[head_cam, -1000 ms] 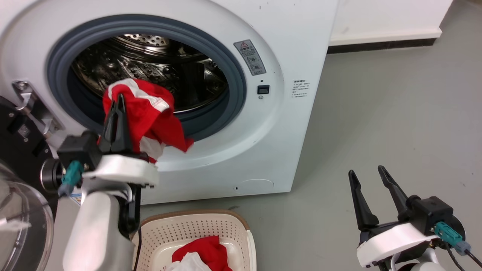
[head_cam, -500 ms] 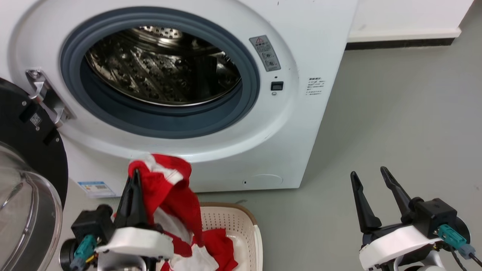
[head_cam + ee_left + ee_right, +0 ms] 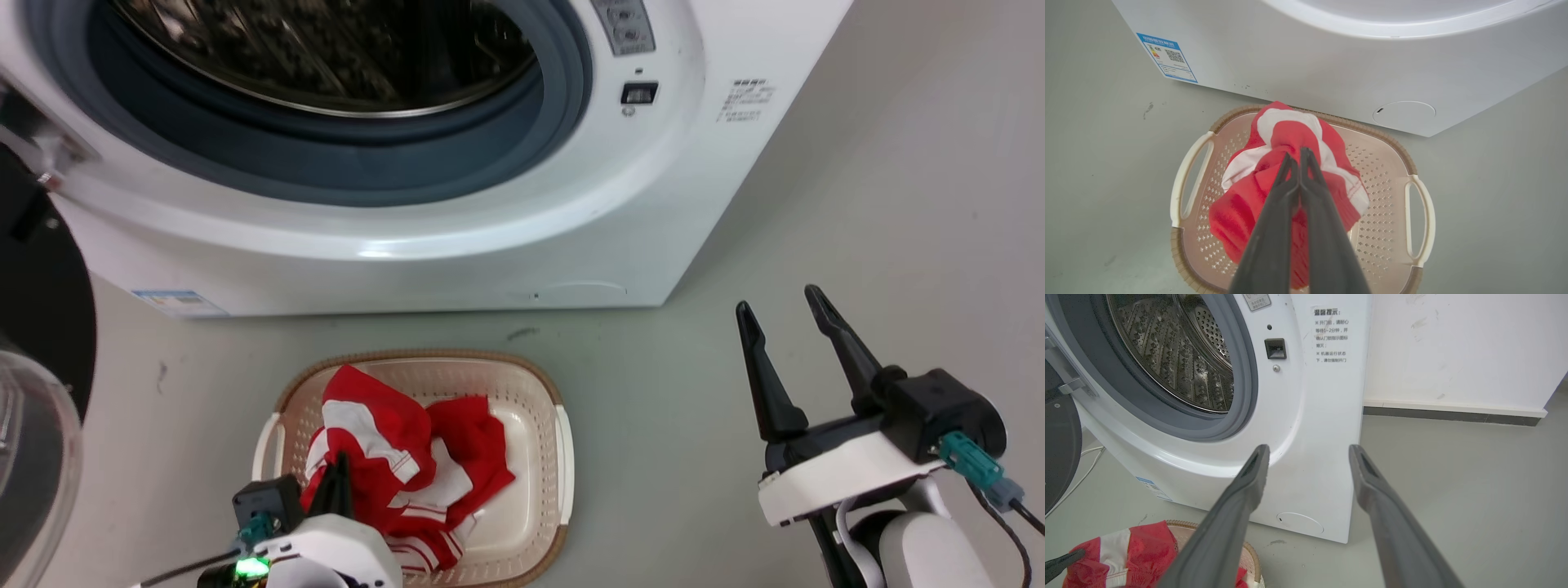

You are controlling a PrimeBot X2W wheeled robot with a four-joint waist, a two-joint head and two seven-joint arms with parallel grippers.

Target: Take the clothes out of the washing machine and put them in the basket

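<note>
My left gripper (image 3: 336, 471) is shut on a red garment with white stripes (image 3: 359, 420), held low over the basket (image 3: 563, 441). The left wrist view shows the pressed-together fingers (image 3: 1298, 157) pinching the bunched garment (image 3: 1290, 130) above the cream perforated basket (image 3: 1421, 216). More red clothes (image 3: 478, 445) lie inside the basket beside it. The washing machine (image 3: 506, 237) stands just behind, and the part of its steel drum (image 3: 1180, 363) in view holds no clothes. My right gripper (image 3: 780, 314) is open and holds nothing, over the floor to the right; its spread fingers (image 3: 1308, 451) face the machine's front.
The open black-framed glass door (image 3: 33, 392) hangs at the far left, close to my left arm. Grey floor (image 3: 882, 204) stretches to the right of the machine. A white wall with a dark skirting (image 3: 1453, 414) runs behind.
My left gripper has carried the red garment down from the porthole to the basket. The head camera has tilted down. The right gripper has stayed open but moved a little.
</note>
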